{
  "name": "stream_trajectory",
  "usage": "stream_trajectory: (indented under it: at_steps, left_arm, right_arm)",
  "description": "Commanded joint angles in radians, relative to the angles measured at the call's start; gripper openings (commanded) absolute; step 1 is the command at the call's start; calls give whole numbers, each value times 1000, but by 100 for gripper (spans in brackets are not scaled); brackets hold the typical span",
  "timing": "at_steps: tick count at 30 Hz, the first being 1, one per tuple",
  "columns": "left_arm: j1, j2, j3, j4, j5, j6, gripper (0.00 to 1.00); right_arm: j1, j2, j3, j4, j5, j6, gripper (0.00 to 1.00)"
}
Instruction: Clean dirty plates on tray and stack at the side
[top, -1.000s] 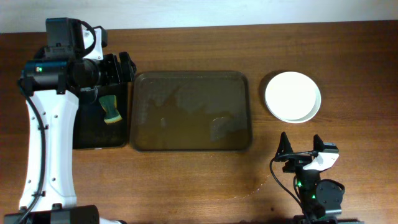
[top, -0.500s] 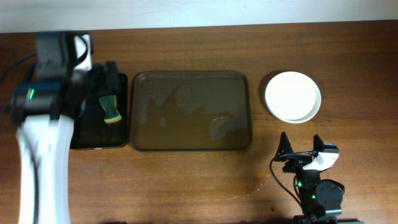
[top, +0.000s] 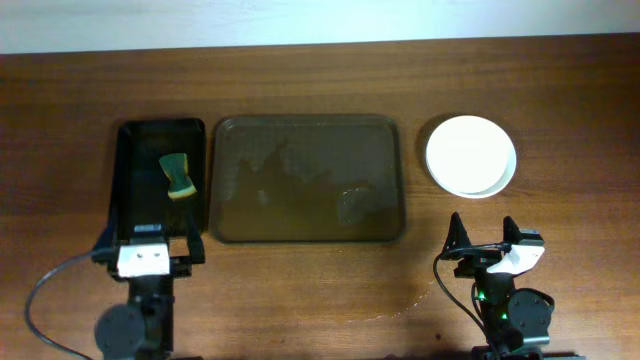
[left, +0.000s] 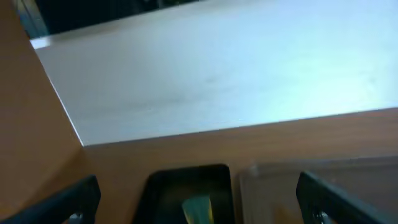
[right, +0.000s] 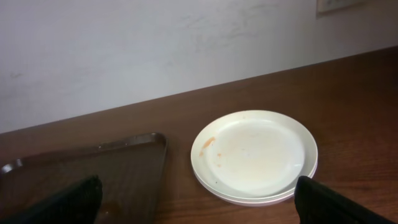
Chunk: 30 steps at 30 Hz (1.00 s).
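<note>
My left tool (left: 198, 185) released, fingers wide apart | my right tool (top: 483, 240) likewise spread | plates (top: 471, 155) stacked on counter (top: 320, 80) just right of tray (top: 307, 178), top one orange-smeared | sponge (top: 178, 175) in black tray (top: 135, 215)

The overhead camera looks straight down on the whole surface (top: 320, 80), with the tray (top: 305, 119) central. Both wrist cameras sit low in front of the tray, facing the wall (right: 155, 50). The left shows the tray's left end, the right its right end and the plates (right: 254, 155).
</note>
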Motion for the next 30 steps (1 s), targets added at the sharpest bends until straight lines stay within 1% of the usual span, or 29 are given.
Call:
stream_trajectory:
  at_steps: [1,4,6,7,9,30]
  left_arm:
    - [5,-120,-169,76,31,20,99]
    - [5,-190,-244,104,30,36,99]
    - [5,-219,-298,101,30,101,99]
    - [5,-219,-311,67,26,114,99]
    - [5,-219,-310,-11,21,117,99]
    - [5,-217,-309,-5,23,116,99]
  right_arm:
    - [6,-7,-7,-5,-2,0,98]
    - [6,-7,-7,-5,-2,0,98]
    - [6,-7,-7,-5,-2,0,98]
    - [6,-7,-7,-5,-2,0,98]
    - [6,-7,-7,-5,-2,0,98]
    - [6,-7,-7,-5,-2,0,98]
